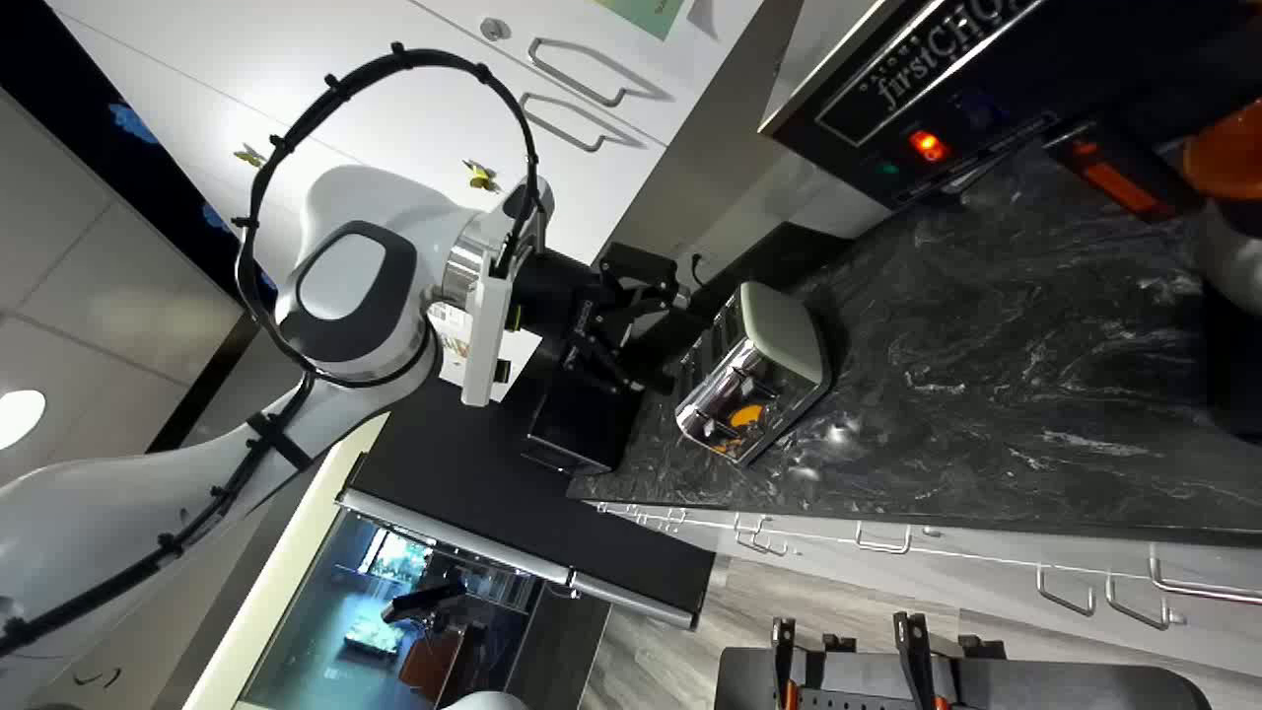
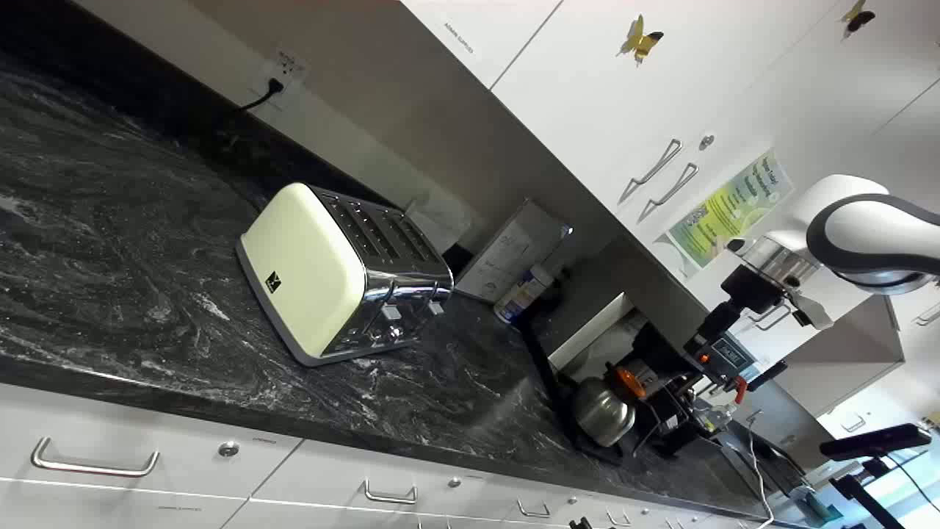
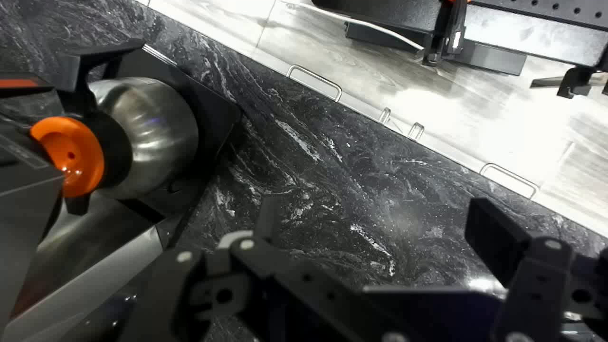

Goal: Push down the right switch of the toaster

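Note:
The toaster (image 1: 789,330) stands upright on the dark marbled counter, with cream ends and a shiny chrome front that shows yellowish reflections. It also shows in an exterior view (image 2: 305,275), with slots on top and two silver levers (image 2: 411,310) on the front, both high near the top edge. My gripper (image 1: 670,338) is open and empty. In an exterior view it overlaps the space beside the toaster, but in the wrist view (image 3: 382,232) part of the toaster shows between its fingers at the bottom of the view. The gripper is apart from the toaster.
A black coffee machine (image 1: 887,108) with an orange light stands on the counter. A steel carafe (image 3: 147,133) with an orange lid is beside it. A white bottle (image 2: 523,294) stands by the wall. Cabinets (image 2: 558,95) hang above the counter.

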